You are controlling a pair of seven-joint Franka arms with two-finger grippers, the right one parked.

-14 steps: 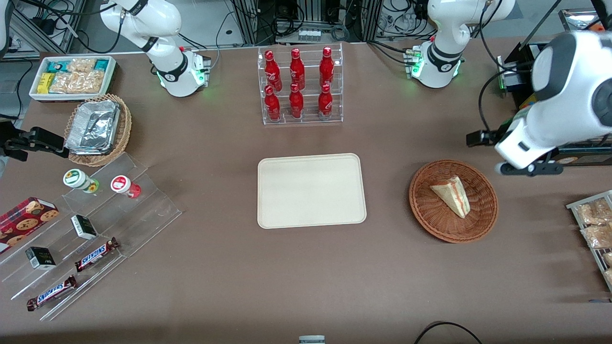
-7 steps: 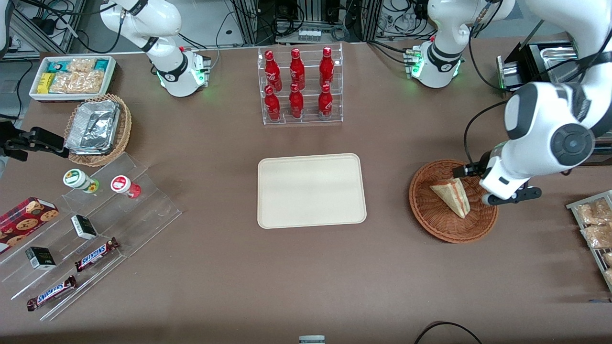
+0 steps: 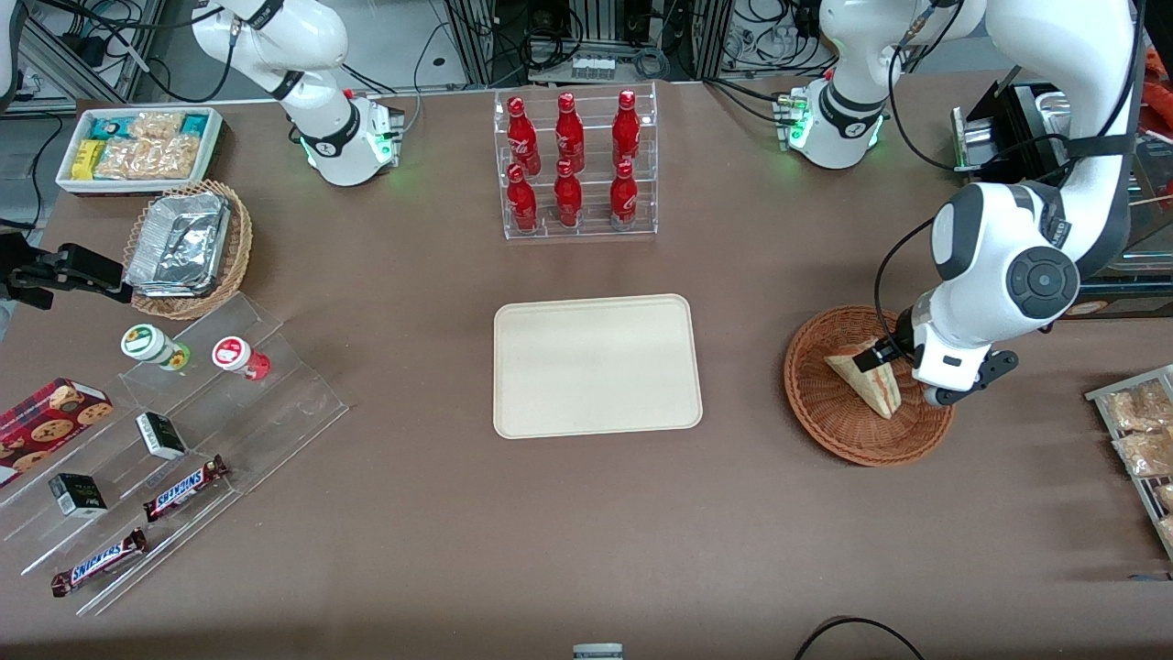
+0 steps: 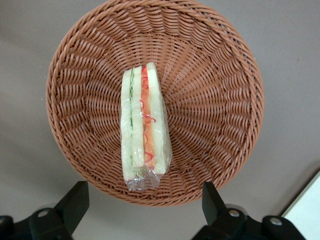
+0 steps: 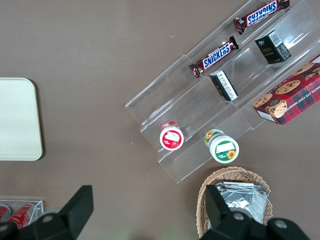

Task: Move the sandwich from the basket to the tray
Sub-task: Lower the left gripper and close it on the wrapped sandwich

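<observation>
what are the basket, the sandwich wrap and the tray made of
Basket: woven wicker, reddish-brown, with visible strands spiralling around the wall. Sandwich: wrapped in what looks like thin clear plastic film, glossy and crinkled at its end. Tray: smooth matte cream, probably moulded plastic or fibre; it is hard to say which. The gripper hangs open above the basket.

Sandwich [image 4: 144, 127] in basket [image 4: 225, 100], toward the working arm's end of the table. Gripper [image 4: 145, 200] above basket, fingers spread. Tray [image 3: 597, 365] mid-table, nearer the front camera than the bottle rack [image 3: 575, 165].
</observation>
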